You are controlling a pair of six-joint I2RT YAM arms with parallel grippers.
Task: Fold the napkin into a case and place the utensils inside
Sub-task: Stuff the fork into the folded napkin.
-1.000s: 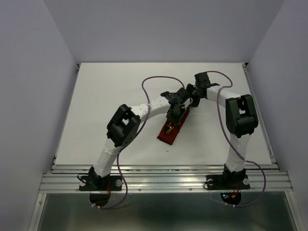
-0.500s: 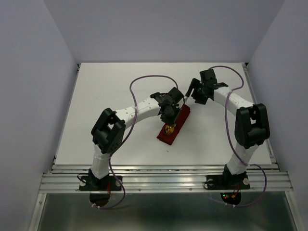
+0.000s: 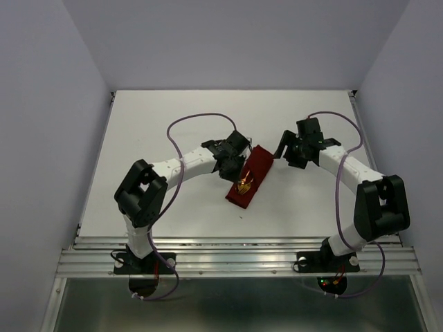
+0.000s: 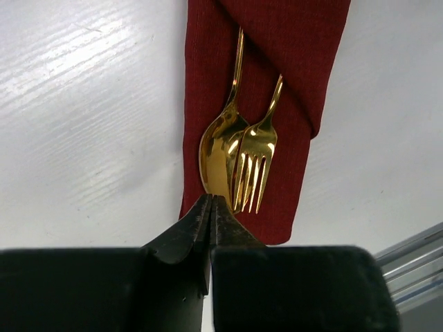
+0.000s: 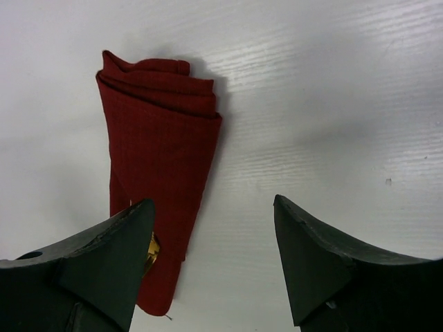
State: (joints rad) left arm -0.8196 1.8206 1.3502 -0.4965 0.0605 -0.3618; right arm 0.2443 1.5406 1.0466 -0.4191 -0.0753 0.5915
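White desk [image 3: 152, 138]: the dark red case [image 3: 252, 176] lies slantwise near its middle, between two robot arms. The left hand [image 4: 210, 200], fingers pressed together on nothing, sits close by the case. The right hand [image 5: 213, 204] stands spread wide beside the case's far end. A gold spoon [image 4: 220, 149] and fork [image 4: 255, 162] are tucked inside, heads showing.

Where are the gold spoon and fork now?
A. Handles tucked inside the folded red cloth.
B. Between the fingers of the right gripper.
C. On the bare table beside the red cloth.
A: the left wrist view shows the handles of the spoon and fork going under the fold of the case.
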